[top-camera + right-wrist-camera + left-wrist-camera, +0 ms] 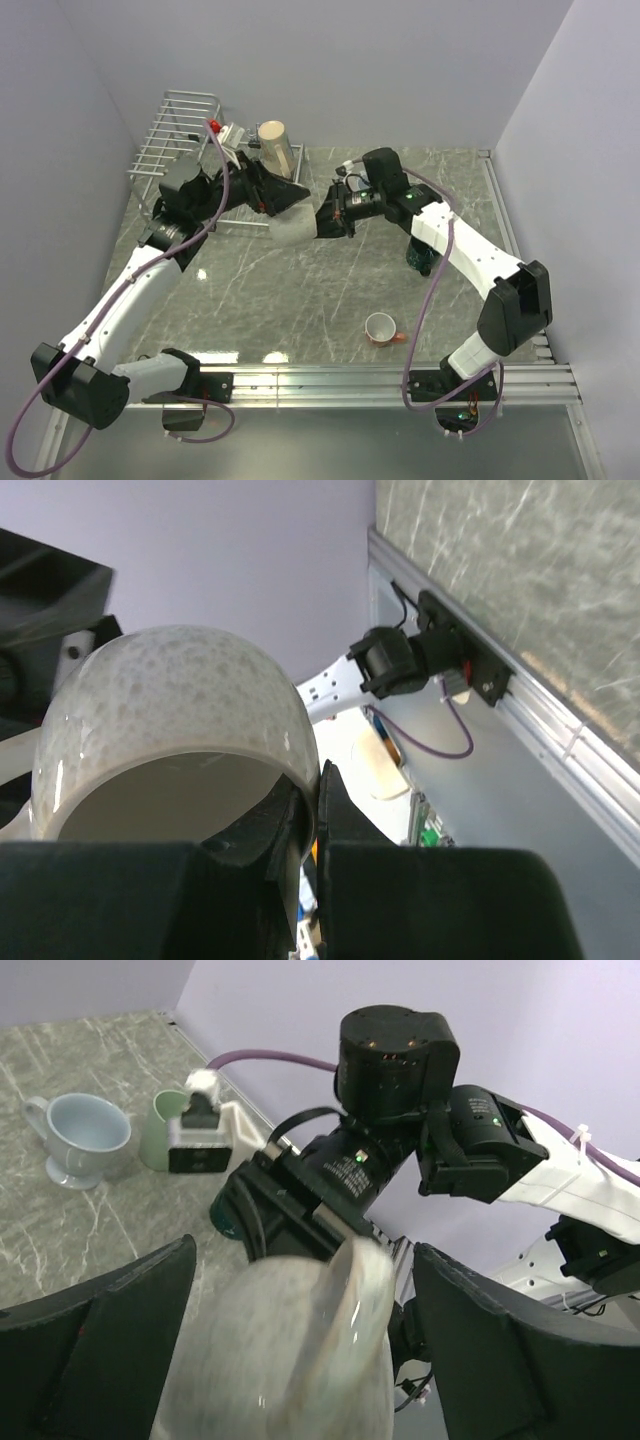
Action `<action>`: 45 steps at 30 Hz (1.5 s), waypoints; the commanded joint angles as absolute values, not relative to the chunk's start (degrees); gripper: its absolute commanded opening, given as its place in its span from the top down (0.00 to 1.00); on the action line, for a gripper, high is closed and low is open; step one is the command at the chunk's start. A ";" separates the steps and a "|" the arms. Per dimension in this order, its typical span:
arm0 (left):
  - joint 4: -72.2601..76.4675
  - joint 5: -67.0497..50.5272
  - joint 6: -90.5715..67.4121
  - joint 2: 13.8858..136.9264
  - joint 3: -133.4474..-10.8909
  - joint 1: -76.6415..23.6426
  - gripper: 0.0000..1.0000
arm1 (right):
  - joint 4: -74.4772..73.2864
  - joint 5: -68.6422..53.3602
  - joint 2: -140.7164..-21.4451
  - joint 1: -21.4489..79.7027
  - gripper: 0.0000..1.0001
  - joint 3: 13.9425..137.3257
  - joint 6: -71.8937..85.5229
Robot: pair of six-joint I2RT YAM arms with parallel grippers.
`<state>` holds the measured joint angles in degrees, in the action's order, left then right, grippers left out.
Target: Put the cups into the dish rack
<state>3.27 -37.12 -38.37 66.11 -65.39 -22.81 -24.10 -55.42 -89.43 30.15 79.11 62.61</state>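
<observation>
Mid-frame, the cream-white cup [288,230] lies sideways, mouth rightward. The right gripper [312,825] pinches its rim; the left gripper [300,1360] gapes wide around it.

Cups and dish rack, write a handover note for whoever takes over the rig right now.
Right gripper: shut on the rim of the cream-white cup, held in the air.
Left gripper: open, fingers either side of that cup.
On the table: pale blue cup, pale green cup, orange-red cup; dark cup partly behind the right arm; beige cup in the dish rack.
Done: one cup seen in the rack. Left: five.
</observation>
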 commanded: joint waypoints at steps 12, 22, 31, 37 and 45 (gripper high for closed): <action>-6.50 -35.78 -29.98 68.03 -71.89 -24.17 0.23 | -2.37 -64.42 -91.67 32.43 1.00 80.68 77.60; -12.30 -32.17 -27.33 67.24 -72.60 -24.08 0.56 | 6.32 -67.06 -91.67 31.99 1.00 78.05 83.58; -11.95 -42.05 -29.27 68.72 -74.17 -23.73 0.79 | 13.42 -69.25 -90.70 30.06 1.00 74.88 87.44; -15.82 -49.39 -28.04 70.40 -78.22 -23.64 0.54 | 18.27 -70.31 -91.14 29.18 1.00 75.24 92.02; -22.75 -48.61 -24.17 69.61 -81.47 -23.64 0.35 | 23.03 -70.58 -90.88 29.18 1.00 72.95 96.59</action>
